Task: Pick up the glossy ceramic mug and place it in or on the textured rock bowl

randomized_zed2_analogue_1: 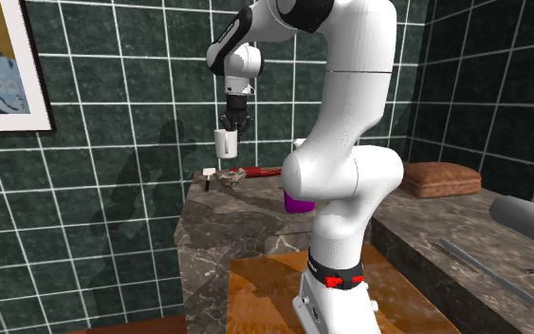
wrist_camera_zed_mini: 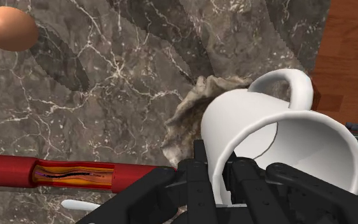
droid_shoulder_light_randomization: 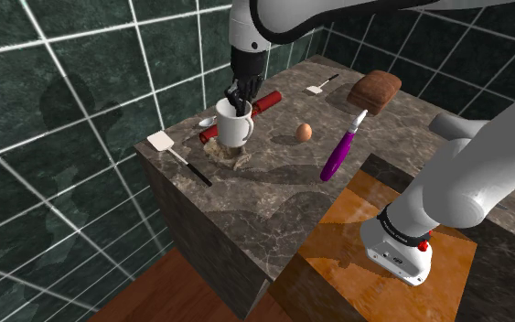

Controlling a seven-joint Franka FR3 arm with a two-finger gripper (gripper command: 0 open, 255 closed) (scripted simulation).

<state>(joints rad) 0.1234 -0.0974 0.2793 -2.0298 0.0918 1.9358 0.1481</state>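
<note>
A glossy white mug (droid_shoulder_light_randomization: pixel 235 127) hangs in the air, with my black gripper (droid_shoulder_light_randomization: pixel 238 97) shut on its rim from above. Below the mug, a rough grey-brown rock bowl (droid_shoulder_light_randomization: pixel 233 159) lies on the marble counter (droid_shoulder_light_randomization: pixel 273 197). In the second exterior view the mug (randomized_zed2_analogue_1: pixel 226 142) hangs under the gripper (randomized_zed2_analogue_1: pixel 231 122), well above the bowl (randomized_zed2_analogue_1: pixel 228 177). In the wrist view the fingers (wrist_camera_zed_mini: pixel 199 181) clasp the wall of the tilted mug (wrist_camera_zed_mini: pixel 285 137), its handle pointing away from them. The bowl (wrist_camera_zed_mini: pixel 193 108) shows behind the mug.
On the counter lie a brown egg (droid_shoulder_light_randomization: pixel 305 132), a purple-handled tool (droid_shoulder_light_randomization: pixel 339 153), a white spatula (droid_shoulder_light_randomization: pixel 166 144), a red cylinder (droid_shoulder_light_randomization: pixel 266 103), a spoon (droid_shoulder_light_randomization: pixel 206 122) and a brown loaf (droid_shoulder_light_randomization: pixel 374 91). The counter's edge drops off just left of the bowl.
</note>
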